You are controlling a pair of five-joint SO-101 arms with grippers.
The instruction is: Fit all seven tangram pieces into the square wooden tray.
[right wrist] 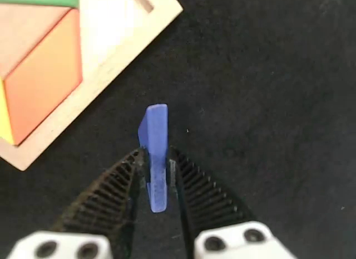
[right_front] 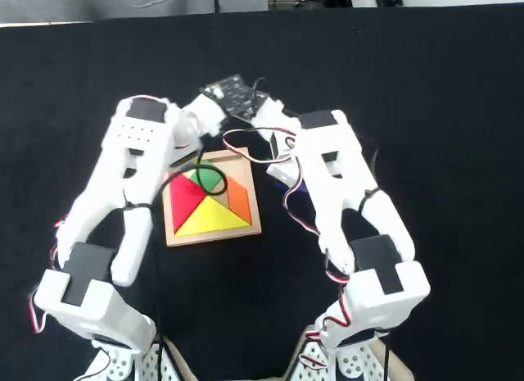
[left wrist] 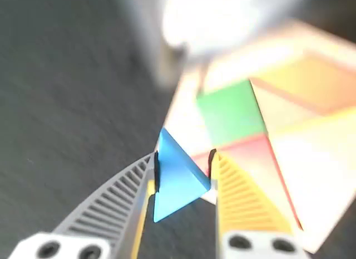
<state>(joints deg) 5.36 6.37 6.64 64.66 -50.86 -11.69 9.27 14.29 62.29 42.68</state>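
1. Blue shows in both grips. Nearest me, the left gripper [left wrist: 183,156] pinches a light blue triangle [left wrist: 175,181] by its edges, hanging over the rim of the wooden tray [right_front: 217,233].
2. The right gripper [right wrist: 154,153] is clamped on a darker blue piece [right wrist: 156,125], held on edge above the black cloth [right wrist: 267,75], just beside the tray's orange side.
3. Further in, the red triangle [right_front: 184,202], yellow triangle [right_front: 214,217], orange piece [right_front: 237,197] and green piece [right_front: 211,178] lie bedded, touching one another.
4. Beyond green and orange, a patch of bare wood [right wrist: 108,25] waits along the tray's far side.
5. I'd say this is the closing stretch, with the carried pieces going into the remaining gaps. The triangle likely needs turning to match its gap, then lowering flat. The darker piece must tip from edge to face first. One arm at a time would be wise, since they crowd the tray.
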